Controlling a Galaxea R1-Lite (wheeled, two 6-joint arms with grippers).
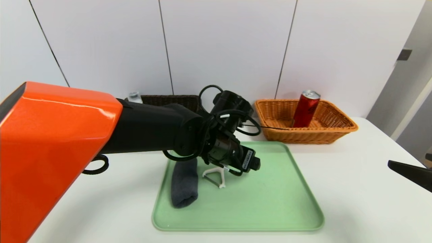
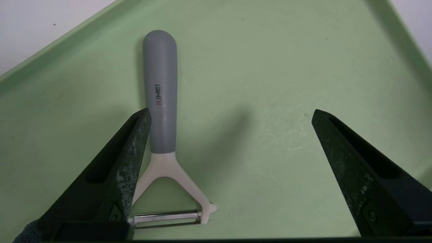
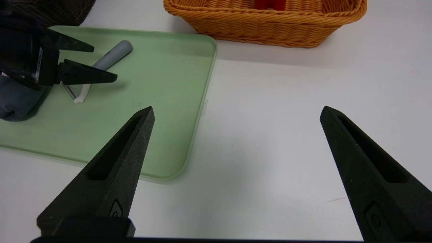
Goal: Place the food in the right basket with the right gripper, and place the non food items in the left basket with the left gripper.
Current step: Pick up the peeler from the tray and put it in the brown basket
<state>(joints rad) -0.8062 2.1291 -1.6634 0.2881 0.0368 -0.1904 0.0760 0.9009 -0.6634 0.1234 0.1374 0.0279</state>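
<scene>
The peeler [image 2: 162, 111] is seen flat on the green tray [image 2: 287, 84], its long grey handle running away from the left gripper [image 2: 229, 118], whose fingers are spread wide and apparently offset so that one fingertip [image 2: 140, 131] overlaps the handle.

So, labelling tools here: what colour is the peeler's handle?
Grey, on a white Y-shaped head; the peeler shows best in the left wrist view.
</scene>
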